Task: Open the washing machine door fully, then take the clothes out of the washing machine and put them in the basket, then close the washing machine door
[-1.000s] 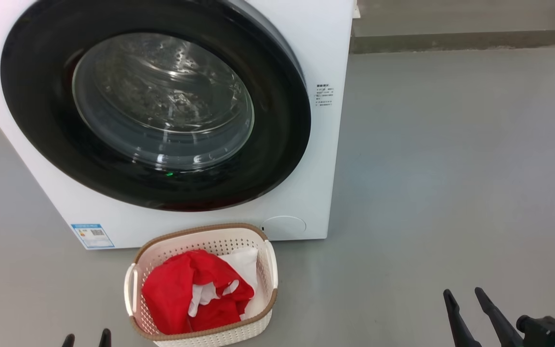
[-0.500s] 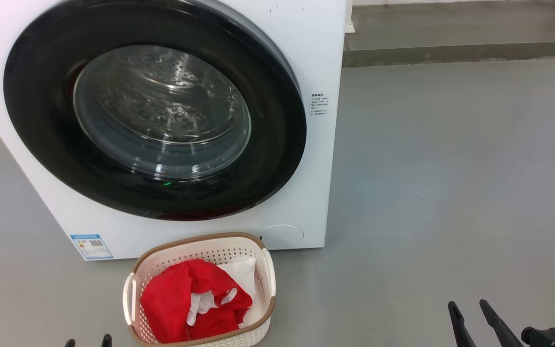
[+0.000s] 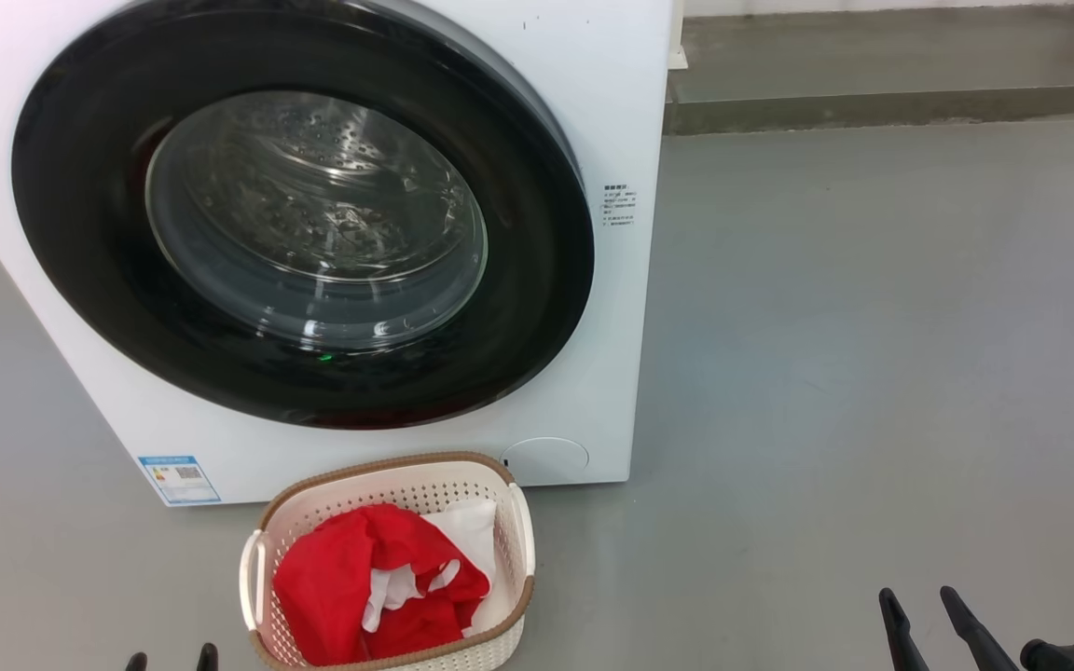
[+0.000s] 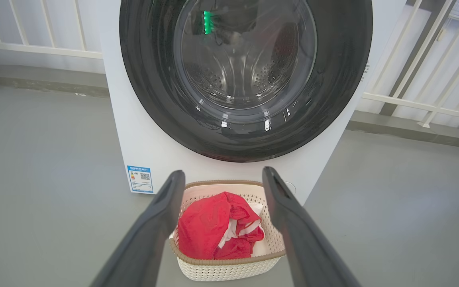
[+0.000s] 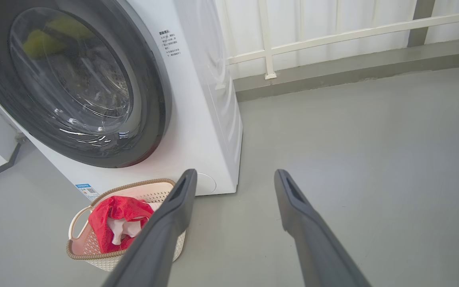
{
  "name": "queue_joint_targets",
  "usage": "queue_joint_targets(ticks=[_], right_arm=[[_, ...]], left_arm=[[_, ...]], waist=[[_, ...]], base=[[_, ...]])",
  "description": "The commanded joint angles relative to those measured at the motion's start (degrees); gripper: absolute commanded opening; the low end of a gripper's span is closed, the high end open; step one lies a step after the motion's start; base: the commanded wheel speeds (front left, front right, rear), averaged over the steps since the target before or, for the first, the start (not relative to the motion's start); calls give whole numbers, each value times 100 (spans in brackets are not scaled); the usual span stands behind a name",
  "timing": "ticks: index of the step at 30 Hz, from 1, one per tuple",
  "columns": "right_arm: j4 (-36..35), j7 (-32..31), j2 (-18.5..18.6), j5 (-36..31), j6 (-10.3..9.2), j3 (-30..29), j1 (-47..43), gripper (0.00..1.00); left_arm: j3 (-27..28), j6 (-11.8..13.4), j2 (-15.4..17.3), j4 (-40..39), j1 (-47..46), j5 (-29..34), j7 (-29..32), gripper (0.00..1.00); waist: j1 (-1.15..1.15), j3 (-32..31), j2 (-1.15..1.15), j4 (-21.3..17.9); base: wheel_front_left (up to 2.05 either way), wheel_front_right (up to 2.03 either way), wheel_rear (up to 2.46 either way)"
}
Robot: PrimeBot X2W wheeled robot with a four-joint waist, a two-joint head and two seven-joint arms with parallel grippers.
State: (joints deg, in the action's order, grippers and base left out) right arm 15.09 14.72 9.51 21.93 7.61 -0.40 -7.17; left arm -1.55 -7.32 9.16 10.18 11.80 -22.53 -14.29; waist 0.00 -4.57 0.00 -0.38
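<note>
Before the washing machine [image 3: 612, 93], off its lower left corner, my left hand [image 4: 223, 174] hangs low over the floor [image 3: 873, 326]. Its two dark fingers are spread wide with nothing between them, and they point toward the machine front. A blue energy sticker [image 3: 179, 479] sits on the machine's bottom left corner. The washing machine door [image 3: 80, 233] lies shut, flush against the machine front, and the perforated steel drum [image 3: 313, 205] shows through its glass bowl. A small green light reflects low on the glass. Below the door, just in front of the machine's base, the basket [image 3: 388, 463] stands upright on the floor. I cannot tell whether it touches the machine. The clothes [image 3: 341, 578] lie bunched inside it, red fabric with white showing through and behind. A round cap [image 3: 544, 459] marks the machine's lower right corner, just right of the basket's far rim. Further right, well clear of the machine and over bare floor, my right hand [image 5: 235, 173] hangs with its fingers wide apart and empty. A white railing [image 5: 333, 34] runs behind the machine.
</note>
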Motion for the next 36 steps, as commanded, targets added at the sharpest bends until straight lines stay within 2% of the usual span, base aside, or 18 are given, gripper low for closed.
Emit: queue_joint_targets(ticks=[1, 8, 9, 17, 21, 25, 29, 36], right_arm=[[-155, 28, 114, 55, -12, 133, 48, 100], [-165, 28, 124, 53, -12, 132, 48, 100], [1, 1, -7, -3, 0, -1, 1, 0], [565, -9, -252, -2, 0, 1, -6, 0], [553, -62, -262, 165, 0, -16, 29, 0], [522, -131, -275, 390, -1, -37, 64, 0], [503, -198, -288, 615, -1, -55, 107, 0], [467, -315, -311, 1010, -2, -89, 187, 0]], left_arm=[[199, -17, 103, -168, -121, -13, -71, 100], [183, -17, 95, -251, -127, -20, -71, 100], [-12, 0, -11, -82, -1, 0, 3, 0], [-115, 1, -369, 443, 0, -10, 20, 0], [-93, 1, -376, 444, -45, -177, 69, 0], [-63, 0, -384, 433, -95, -400, 136, 0], [-34, 0, -392, 434, -152, -623, 202, 0], [18, -1, -406, 433, -258, -1012, 317, 0]], waist=[[0, 0, 0, 3], [0, 19, 0, 14], [0, 18, 0, 13], [0, 19, 0, 13], [2, 28, 0, 14], [13, 30, 0, 14], [1, 55, 0, 15], [0, 84, 0, 17]], base=[[0, 0, 0], [0, 0, 0], [0, 0, 0], [0, 0, 0], [0, 0, 0], [0, 0, 0], [0, 0, 0], [0, 0, 0]])
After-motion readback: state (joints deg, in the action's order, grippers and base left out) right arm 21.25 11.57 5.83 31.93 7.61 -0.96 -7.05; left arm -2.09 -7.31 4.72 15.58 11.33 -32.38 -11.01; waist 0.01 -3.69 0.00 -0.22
